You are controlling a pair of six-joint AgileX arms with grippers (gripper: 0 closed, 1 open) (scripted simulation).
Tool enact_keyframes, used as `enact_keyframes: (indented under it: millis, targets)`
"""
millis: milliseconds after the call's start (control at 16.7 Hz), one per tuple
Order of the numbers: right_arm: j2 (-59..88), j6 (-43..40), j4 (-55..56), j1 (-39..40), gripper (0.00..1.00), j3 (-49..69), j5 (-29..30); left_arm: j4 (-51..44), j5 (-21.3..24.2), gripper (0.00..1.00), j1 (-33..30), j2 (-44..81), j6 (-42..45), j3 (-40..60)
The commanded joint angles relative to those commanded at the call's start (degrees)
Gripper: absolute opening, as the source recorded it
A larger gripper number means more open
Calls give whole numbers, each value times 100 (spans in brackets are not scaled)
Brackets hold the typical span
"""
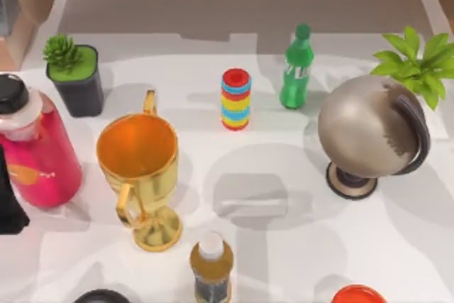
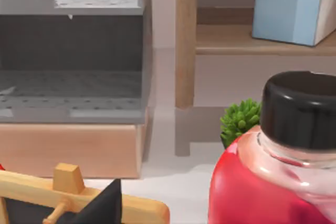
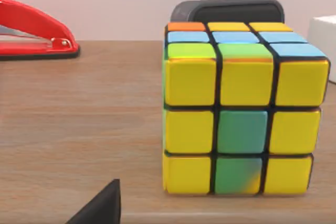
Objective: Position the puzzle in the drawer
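Facing the puzzle (image 3: 241, 108) squarely, the right wrist view has the cube sitting upright on a brown wooden shelf (image 3: 79, 124), mostly yellow on the near face with two green squares down the middle column, blue and orange along the top. It lies straight ahead of the right end effector, of which one dark fingertip (image 3: 100, 208) pokes in at the frame's lower edge; how far that end effector is open, cannot tell, and it has hold of nothing seen. Cube has no long axis, so approach angle matters less than squaring the fingers to two opposite faces. A red stapler (image 3: 31, 30) lies on the same shelf well apart to one side, a dark rounded object (image 3: 226, 10) stands just behind the cube, a white box (image 3: 324, 32) near its far corner. The left wrist view takes in the grey open drawer (image 2: 73, 77) ahead, set on a wooden base, beyond a wooden frame (image 2: 79, 198) and a dark fingertip (image 2: 105, 208); left end effector's opening likewise cannot tell. A red bottle (image 1: 32, 147) with black cap crowds it at the desk's left edge. Judgement: right arm is the nearer to the puzzle, left arm the nearer to the drawer; grasp not yet made. The desk (image 1: 284, 246) also carries a gold cup (image 1: 142, 168), a globe (image 1: 369, 133) and a green bottle (image 1: 296, 69).
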Motion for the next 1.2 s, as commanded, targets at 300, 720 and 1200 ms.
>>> enact_keyframes:
  millis: [300, 720, 1200]
  targets:
    - [67, -1, 11, 21, 100, 69, 28, 0, 0, 100, 0, 0, 0, 0]
    - [354, -28, -262, -357, 100, 644, -343, 0, 0, 100, 0, 0, 0, 0]
    - [1401, -23, -668, -404, 100, 2117, -389, 0, 0, 100, 0, 0, 0, 0]
